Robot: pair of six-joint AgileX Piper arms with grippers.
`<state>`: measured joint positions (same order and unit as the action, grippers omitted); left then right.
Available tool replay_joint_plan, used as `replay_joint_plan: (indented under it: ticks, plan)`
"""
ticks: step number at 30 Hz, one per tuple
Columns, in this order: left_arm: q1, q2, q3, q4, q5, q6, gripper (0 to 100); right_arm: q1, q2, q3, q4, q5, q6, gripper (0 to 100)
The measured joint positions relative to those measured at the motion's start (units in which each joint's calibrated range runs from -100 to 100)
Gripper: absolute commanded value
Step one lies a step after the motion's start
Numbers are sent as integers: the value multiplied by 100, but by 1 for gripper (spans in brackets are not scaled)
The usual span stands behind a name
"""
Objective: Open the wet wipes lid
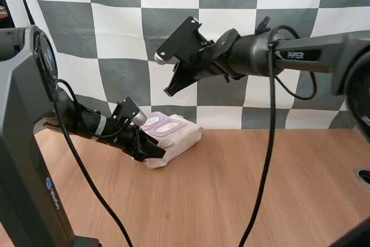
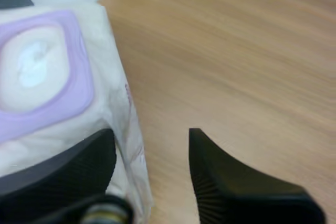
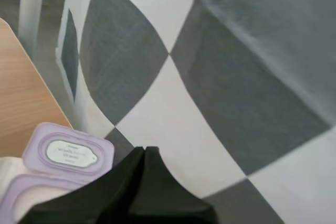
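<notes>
The soft white wet wipes pack [image 1: 182, 140] lies on the wooden worktop [image 1: 260, 189]; its lilac plastic lid [image 3: 68, 153] is already flipped back (the opening looks done); the left pincer [image 2: 151, 136] is released, astride the pack's corner; the right pincer [image 3: 143, 151] hangs high, clenched on nothing; next, close the left one again.

Soft cream-white pack of wet wipes [image 1: 186, 138], flat on the wooden table [image 1: 243, 189] near its far edge, left of centre in the high view, long side running from lower left up toward the right. On the top face, a lilac oval frame [image 1: 169, 126] around the dispensing opening, white wipe visible inside. Lilac lid [image 1: 154, 121] flipped fully open, laid back touching the frame on its upper-left side, oval printed label showing on the upturned face.
</notes>
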<state>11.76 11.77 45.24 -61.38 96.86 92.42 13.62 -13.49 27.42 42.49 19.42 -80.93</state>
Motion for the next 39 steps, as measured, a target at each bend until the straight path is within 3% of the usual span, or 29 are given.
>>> replay_joint_plan:
  ticks: [3,7,11,16,19,24,28,29,35,38,39]
  plan:
    - [0,-335,0,31,314,0,100,-55,-368,178,-97,-39,33,0]
    - [26,-1226,0,356,314,0,100,-686,-1827,856,-225,17,262,0]
    - [220,-2238,0,290,314,-181,100,-1010,-2661,915,-225,693,283,0]
    - [380,-3030,0,290,314,-439,100,-1071,-3576,915,-225,1531,395,0]
    - [368,-3784,128,170,314,-707,88,-1071,-4132,915,-225,1742,619,0]
    - [189,-4579,356,40,314,-1017,55,-1071,-4886,915,-225,1895,917,0]
    - [142,-4699,412,13,314,-1064,17,-1071,-5036,915,-214,1935,938,0]
    - [119,-4819,430,3,314,-1101,0,-1071,-5102,915,-214,1968,938,0]
    - [7,-5295,462,-32,314,-1174,0,-1071,-5373,915,-214,1987,949,0]
    - [-208,-6090,531,-32,314,-1514,0,-1071,-5388,915,-224,1987,1154,0]
    - [-338,-6696,531,-84,314,-1760,0,-1071,-5733,1135,-667,1906,2092,0]
